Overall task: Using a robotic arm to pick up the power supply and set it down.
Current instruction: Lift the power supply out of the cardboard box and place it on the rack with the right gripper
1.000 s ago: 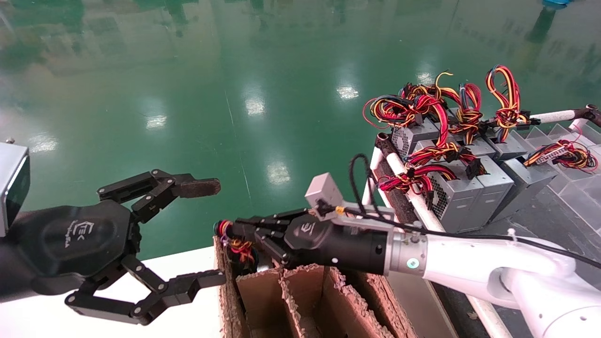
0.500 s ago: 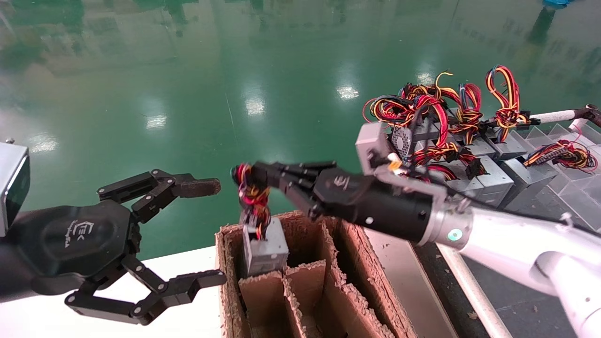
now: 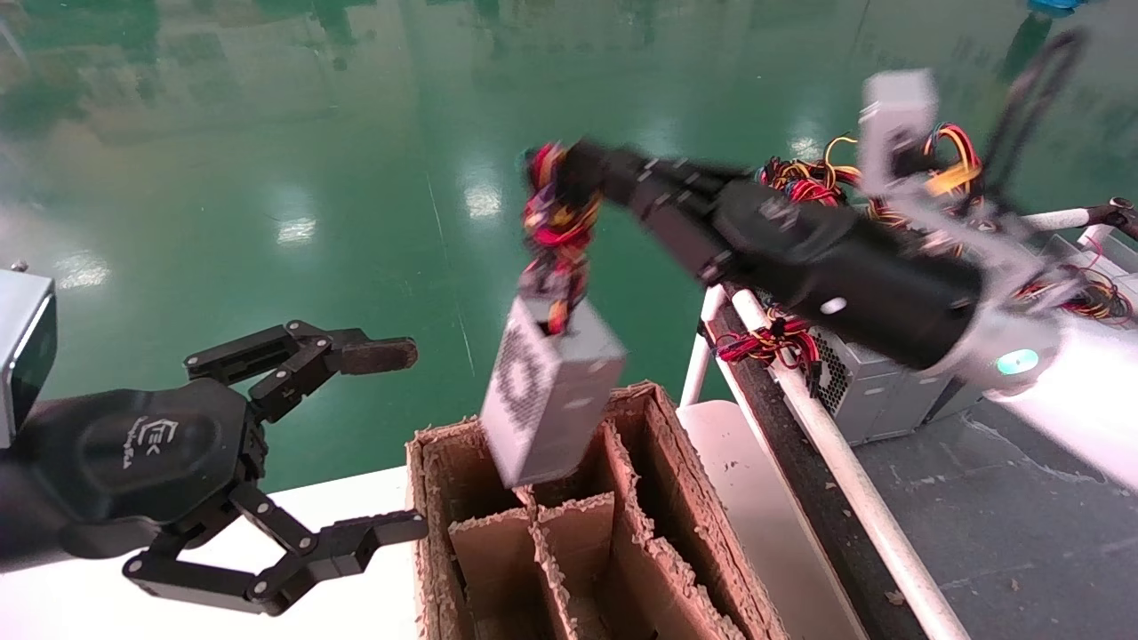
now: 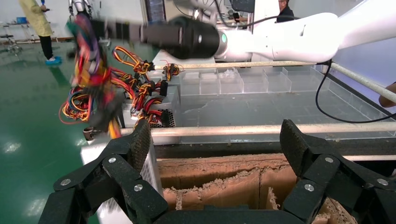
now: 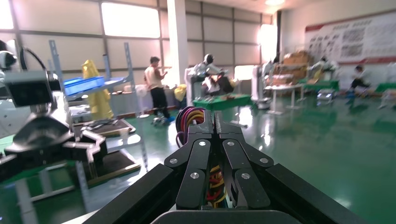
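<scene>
The power supply (image 3: 547,400), a grey metal box with a round fan grille, hangs tilted over the far left compartment of the cardboard box (image 3: 662,480), its lower corner still inside the rim. It dangles from its red, yellow and black wires (image 3: 556,222). My right gripper (image 3: 569,173) on the robotic arm (image 3: 853,267) is shut on that wire bundle; the wires (image 5: 187,119) show between its closed fingers (image 5: 201,135). The hanging wire bundle (image 4: 91,88) also shows in the left wrist view. My left gripper (image 3: 396,440) stands open and parked to the left of the box, holding nothing.
A rack (image 3: 827,444) of white pipes on the right holds several more power supplies (image 3: 889,364) with tangled wires. Clear plastic bins (image 4: 243,81) sit to the right of them. The cardboard box has ragged dividers (image 3: 569,524). A white table (image 3: 89,604) carries the box.
The right gripper rose and swung up to the right, pulling the power supply by its wires up out of the box compartment. The left gripper did not move.
</scene>
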{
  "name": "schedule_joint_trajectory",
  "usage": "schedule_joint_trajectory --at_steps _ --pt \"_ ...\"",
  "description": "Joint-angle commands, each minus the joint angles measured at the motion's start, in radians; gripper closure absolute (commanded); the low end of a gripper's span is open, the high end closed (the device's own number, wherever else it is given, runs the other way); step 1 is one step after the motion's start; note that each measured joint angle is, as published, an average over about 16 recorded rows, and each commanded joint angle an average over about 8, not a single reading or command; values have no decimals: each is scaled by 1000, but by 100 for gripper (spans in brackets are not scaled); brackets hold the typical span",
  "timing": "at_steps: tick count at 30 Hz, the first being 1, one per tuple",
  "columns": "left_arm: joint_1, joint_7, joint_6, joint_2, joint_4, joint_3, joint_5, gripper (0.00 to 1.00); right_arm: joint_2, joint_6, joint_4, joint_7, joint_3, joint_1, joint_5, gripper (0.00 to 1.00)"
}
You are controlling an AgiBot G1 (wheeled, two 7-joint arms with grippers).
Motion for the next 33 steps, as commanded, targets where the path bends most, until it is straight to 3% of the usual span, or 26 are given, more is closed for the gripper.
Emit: schedule_joint_trajectory --at_steps 1,10,21,33 --pt "0 0 0 0 0 0 0 0 25 -2 23 12 11 4 16 100" --pt "0 0 0 0 0 0 0 0 145 20 58 68 44 71 40 100" --pt "0 0 0 0 0 0 0 0 310 -27 44 126 58 140 44 100" --pt "0 0 0 0 0 0 0 0 504 -46 86 148 64 34 111 100"
